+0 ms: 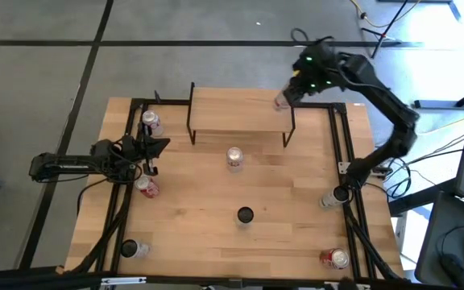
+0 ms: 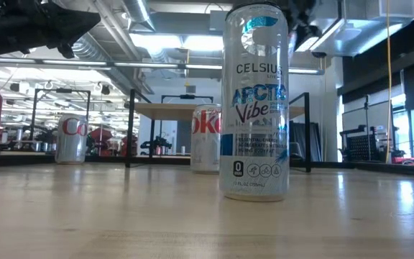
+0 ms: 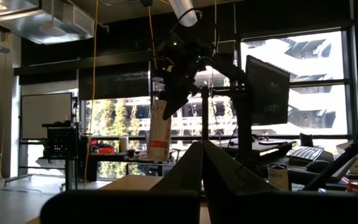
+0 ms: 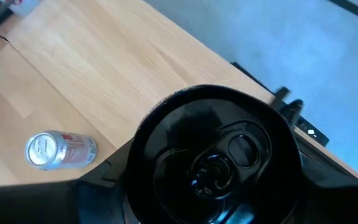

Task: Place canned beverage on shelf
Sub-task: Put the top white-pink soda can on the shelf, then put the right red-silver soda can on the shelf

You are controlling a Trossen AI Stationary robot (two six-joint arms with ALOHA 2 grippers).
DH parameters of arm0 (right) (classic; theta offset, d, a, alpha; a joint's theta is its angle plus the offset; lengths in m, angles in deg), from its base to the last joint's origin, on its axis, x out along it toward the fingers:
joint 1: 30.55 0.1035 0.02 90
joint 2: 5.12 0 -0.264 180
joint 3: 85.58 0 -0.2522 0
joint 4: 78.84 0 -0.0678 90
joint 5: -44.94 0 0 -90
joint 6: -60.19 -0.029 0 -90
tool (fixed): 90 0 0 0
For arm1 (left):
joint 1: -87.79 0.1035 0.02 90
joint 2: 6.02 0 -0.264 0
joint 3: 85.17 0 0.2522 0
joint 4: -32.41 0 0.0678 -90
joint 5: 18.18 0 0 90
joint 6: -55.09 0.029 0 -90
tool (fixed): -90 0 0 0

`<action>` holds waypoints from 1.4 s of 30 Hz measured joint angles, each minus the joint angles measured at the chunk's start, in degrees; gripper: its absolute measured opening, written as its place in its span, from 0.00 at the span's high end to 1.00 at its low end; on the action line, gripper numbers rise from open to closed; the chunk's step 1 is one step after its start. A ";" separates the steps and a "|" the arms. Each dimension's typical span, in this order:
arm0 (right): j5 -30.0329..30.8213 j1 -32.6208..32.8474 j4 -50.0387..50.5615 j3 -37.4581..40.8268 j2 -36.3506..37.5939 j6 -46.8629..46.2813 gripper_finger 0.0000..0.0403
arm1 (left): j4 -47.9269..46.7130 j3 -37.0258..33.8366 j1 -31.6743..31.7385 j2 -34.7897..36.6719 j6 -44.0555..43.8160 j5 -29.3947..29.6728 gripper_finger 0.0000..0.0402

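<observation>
Celsius can [image 2: 255, 101] upright on table [image 1: 280, 234], nearest low camera | left gripper [image 1: 158, 146] clenched, empty – parked at table's left, beside a Coke can [image 1: 146, 187] | right gripper [image 1: 290, 91] grasps a can [image 1: 281, 100] – over shelf [image 1: 236, 111] far-right corner, contact unclear

Pale, smooth wood with a soft sheen for the table [image 1: 216, 201] and the shelf [image 1: 236, 113] top; thin matt black metal for the shelf legs. Glossy printed metal on the near can [image 2: 256, 101].
</observation>
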 joint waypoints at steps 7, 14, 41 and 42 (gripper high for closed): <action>1.81 -0.20 1.68 -2.73 -7.06 0.71 0.44 | -0.12 0.00 0.00 0.00 -0.02 0.00 1.00; 3.12 -0.20 1.86 -2.78 -10.02 0.90 0.44 | -0.12 0.00 0.00 -0.02 -0.02 0.00 1.00; 4.61 0.25 8.28 -13.43 -10.52 2.36 0.10 | -0.11 0.00 -0.01 0.00 -0.01 -0.02 1.00; 4.86 0.68 10.28 -14.92 -10.43 2.37 0.10 | -0.10 0.00 0.00 0.00 -0.02 0.00 1.00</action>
